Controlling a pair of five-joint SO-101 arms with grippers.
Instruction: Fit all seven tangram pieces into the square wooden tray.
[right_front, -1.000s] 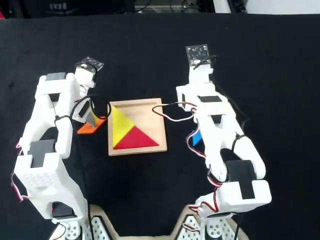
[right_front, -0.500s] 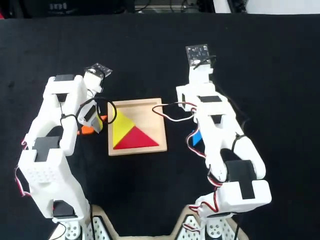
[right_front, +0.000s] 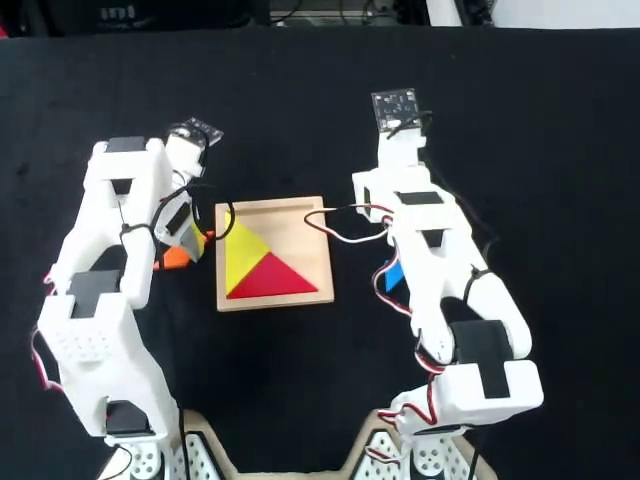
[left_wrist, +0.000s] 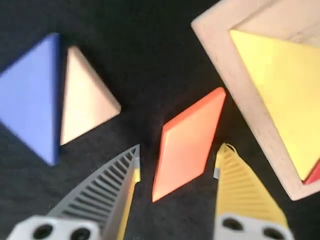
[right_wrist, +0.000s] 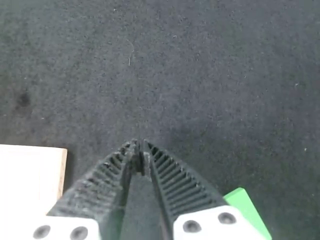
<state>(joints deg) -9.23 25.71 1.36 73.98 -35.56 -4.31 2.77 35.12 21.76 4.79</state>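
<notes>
The square wooden tray (right_front: 315, 245) holds a yellow triangle (right_front: 243, 250) and a red triangle (right_front: 275, 277). Just off the tray's left side lies an orange parallelogram (left_wrist: 187, 142), partly under the left arm in the high view (right_front: 175, 258). My left gripper (left_wrist: 181, 147) stands open over it, one finger on each side of the piece. A blue triangle (left_wrist: 30, 95) and a pale wooden triangle (left_wrist: 85, 102) lie beyond it, away from the tray (left_wrist: 240, 85). My right gripper (right_wrist: 137, 149) is shut on nothing, low over bare black cloth beside a tray corner (right_wrist: 30, 167).
A blue piece (right_front: 393, 273) peeks out from under the right arm (right_front: 430, 250), right of the tray. A green piece (right_wrist: 245, 205) lies close to the right gripper. The tray's upper right half is bare wood. Black cloth covers the table.
The left arm has swung toward the tray's left edge, and its gripper now covers more of the orange parallelogram. The right arm has not moved.
</notes>
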